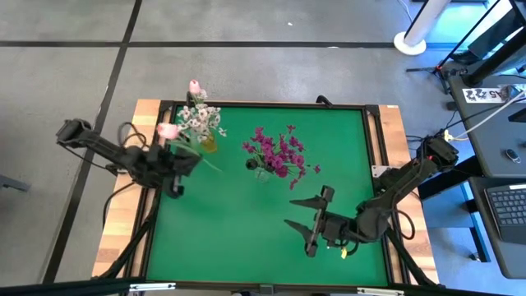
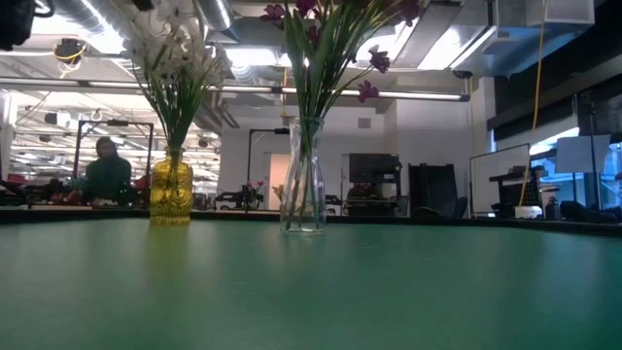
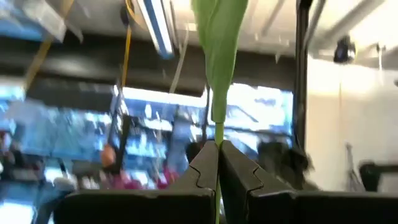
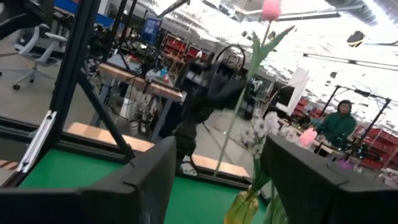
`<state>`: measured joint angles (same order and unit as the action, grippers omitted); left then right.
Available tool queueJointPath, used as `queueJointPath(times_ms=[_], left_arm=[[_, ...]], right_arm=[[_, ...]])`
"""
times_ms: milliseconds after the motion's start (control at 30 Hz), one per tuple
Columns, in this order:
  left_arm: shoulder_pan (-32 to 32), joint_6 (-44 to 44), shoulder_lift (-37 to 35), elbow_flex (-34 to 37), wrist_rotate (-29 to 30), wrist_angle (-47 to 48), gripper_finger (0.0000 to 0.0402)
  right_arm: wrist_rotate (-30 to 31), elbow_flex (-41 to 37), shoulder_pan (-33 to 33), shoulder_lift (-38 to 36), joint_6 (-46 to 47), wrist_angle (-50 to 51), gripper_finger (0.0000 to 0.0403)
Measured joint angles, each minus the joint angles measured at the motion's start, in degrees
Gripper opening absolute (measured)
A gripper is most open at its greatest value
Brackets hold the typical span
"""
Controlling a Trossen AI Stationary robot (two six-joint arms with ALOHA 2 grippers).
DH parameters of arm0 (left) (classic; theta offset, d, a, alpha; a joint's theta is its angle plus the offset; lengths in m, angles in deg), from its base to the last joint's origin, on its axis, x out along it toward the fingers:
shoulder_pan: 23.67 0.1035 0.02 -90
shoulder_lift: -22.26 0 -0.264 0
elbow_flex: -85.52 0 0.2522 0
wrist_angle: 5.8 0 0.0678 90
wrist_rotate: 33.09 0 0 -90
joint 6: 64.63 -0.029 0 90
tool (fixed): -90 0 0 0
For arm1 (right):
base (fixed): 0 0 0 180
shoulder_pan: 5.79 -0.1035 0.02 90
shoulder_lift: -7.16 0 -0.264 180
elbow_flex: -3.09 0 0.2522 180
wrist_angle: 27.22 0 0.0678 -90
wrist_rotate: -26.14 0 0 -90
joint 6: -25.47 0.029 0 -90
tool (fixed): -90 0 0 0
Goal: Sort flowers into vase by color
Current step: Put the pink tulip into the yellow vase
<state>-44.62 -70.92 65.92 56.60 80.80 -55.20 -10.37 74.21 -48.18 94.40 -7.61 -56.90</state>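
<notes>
My left gripper [image 1: 186, 154] is near the table's left edge, beside the yellow vase [image 1: 209, 143], and is shut on a pale pink tulip [image 1: 168, 130]. The tulip's bud shows high in the right wrist view [image 4: 270, 9]. The yellow vase [image 2: 171, 190] holds small white blossoms [image 1: 197, 117] and another pink tulip [image 1: 195, 86]. A clear glass vase [image 2: 303, 190] at the table's middle holds magenta sprays [image 1: 279, 152]. My right gripper [image 1: 316, 220] is open and empty over the near right part of the table. My left gripper pinches the tulip's green stem [image 3: 217, 138] between its two shut fingers, just below a long leaf [image 3: 219, 56]. The fingers lie across the stem. The tulip stands nearly upright and clear of the table, its bud above the gripper and its lower stem [image 4: 225, 149] hanging below.
The green mat [image 1: 246, 222] has a black frame [image 1: 271, 105], with wooden table strips at the left [image 1: 123, 230] and right. A person in a green top [image 4: 339, 124] sits in the room beyond the table's left side.
</notes>
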Motion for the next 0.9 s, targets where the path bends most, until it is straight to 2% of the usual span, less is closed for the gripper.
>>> queueJointPath(times_ms=[133,367,500,633,900], left_arm=[[-0.01,-7.9,-6.28,-0.43,0.76,0.96,0.0],[0.02,-20.73,-14.19,-0.61,10.63,3.11,0.0],[0.0,-22.16,-18.58,-0.61,8.06,2.57,0.0],[0.02,-24.47,-22.47,-0.83,8.58,2.36,0.0],[0.0,-28.65,-25.36,-4.01,8.49,2.56,0.0]], right_arm=[[-0.03,0.0,0.0,0.0,1.29,0.97,0.0246],[-0.06,0.0,0.03,0.0,1.74,1.64,0.0246],[-0.06,0.0,0.04,0.0,2.09,1.92,0.0246],[-0.08,0.0,0.04,0.0,2.84,2.29,0.0246],[-0.08,0.0,0.04,0.0,4.65,4.96,0.0246]])
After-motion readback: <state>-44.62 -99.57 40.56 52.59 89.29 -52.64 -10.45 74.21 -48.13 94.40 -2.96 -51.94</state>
